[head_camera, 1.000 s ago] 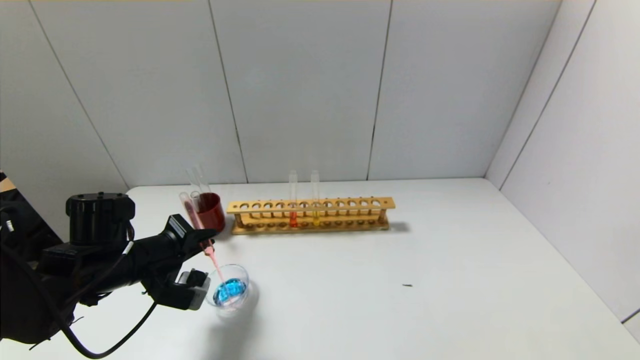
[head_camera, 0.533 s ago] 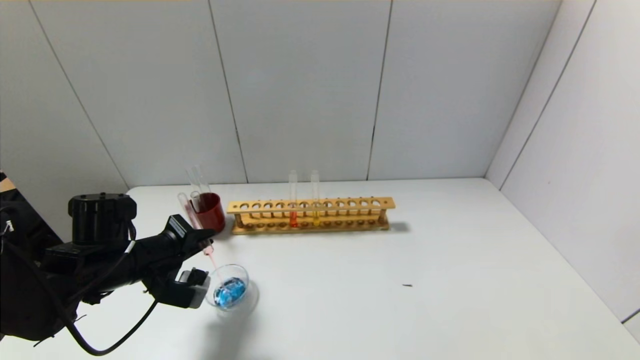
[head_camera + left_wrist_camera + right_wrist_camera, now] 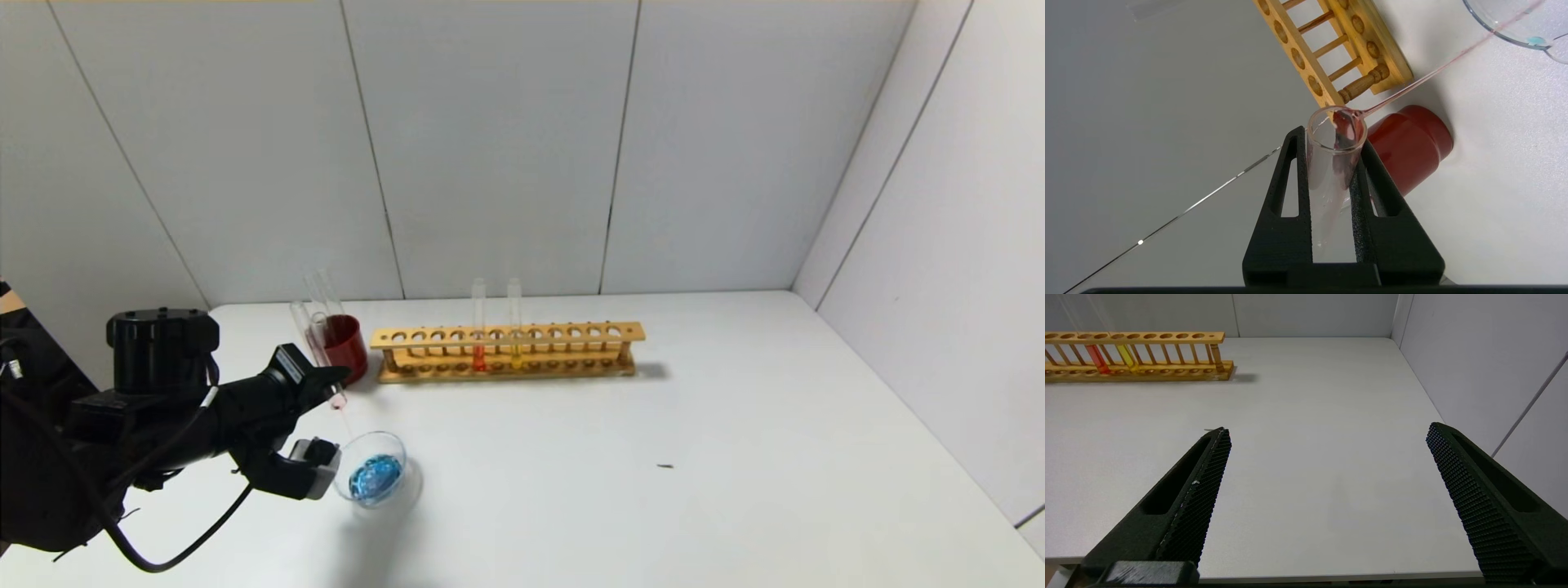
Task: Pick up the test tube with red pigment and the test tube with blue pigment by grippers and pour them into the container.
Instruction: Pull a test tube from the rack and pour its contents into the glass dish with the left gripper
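My left gripper (image 3: 330,381) is shut on the test tube with red pigment (image 3: 304,327), tilted mouth-down above the container (image 3: 393,446). In the left wrist view the gripper (image 3: 1333,139) clamps the tube (image 3: 1331,171) near its mouth, and a thin pink-red stream runs from the lip to the container (image 3: 1502,28). The container, a clear glass dish on the table, holds blue liquid. No tube with blue liquid shows. My right gripper (image 3: 1329,430) is open and empty over the table's front edge, out of the head view.
A dark red cup (image 3: 346,347) with clear tubes stands just behind the left gripper. A wooden rack (image 3: 571,335) to its right holds a deeper red tube (image 3: 478,327) and a yellow tube (image 3: 514,322). Walls close the back and right.
The left gripper has barely moved and still holds the tube tilted over the dish. The pink-red stream has thinned to a faint thread and the tube looks paler.
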Robot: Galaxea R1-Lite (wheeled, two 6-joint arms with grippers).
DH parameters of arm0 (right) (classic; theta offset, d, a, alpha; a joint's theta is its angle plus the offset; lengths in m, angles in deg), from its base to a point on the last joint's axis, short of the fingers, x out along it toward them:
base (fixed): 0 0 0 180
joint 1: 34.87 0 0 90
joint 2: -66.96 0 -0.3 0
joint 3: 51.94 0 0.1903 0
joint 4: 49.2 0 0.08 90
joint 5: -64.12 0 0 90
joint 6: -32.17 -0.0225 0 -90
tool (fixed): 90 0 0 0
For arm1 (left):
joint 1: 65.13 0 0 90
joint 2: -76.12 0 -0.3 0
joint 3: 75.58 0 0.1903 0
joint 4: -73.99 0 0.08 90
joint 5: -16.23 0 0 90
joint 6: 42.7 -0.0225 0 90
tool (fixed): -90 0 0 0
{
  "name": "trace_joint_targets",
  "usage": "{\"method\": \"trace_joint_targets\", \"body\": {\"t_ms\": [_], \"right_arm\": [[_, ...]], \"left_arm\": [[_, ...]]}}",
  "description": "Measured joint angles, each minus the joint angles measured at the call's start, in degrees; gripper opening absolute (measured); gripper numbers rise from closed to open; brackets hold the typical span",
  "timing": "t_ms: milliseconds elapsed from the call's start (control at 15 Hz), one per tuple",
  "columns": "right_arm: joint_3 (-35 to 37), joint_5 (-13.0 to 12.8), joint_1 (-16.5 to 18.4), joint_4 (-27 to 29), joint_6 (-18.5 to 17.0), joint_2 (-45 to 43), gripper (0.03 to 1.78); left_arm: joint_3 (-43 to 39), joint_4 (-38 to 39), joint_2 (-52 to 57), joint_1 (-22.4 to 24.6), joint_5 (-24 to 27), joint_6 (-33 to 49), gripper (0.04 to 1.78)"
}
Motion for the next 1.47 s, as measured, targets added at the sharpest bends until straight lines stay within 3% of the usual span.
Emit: {"method": "trace_joint_targets", "body": {"t_ms": [467, 1133, 1467], "right_arm": [[0.0, 0.02, 0.0, -0.02, 0.0, 0.0, 1.75], [0.0, 0.02, 0.0, 0.0, 0.0, 0.0, 1.75], [0.0, 0.02, 0.0, 0.0, 0.0, 0.0, 1.75]], "left_arm": [[-0.26, -0.2, 1.07, -0.52, 0.0, -2.22, 0.32], [-0.33, 0.15, 3.96, -0.94, -0.39, -11.42, 0.32], [-1.94, 6.69, 4.4, -1.13, -3.64, -11.84, 0.32]]}}
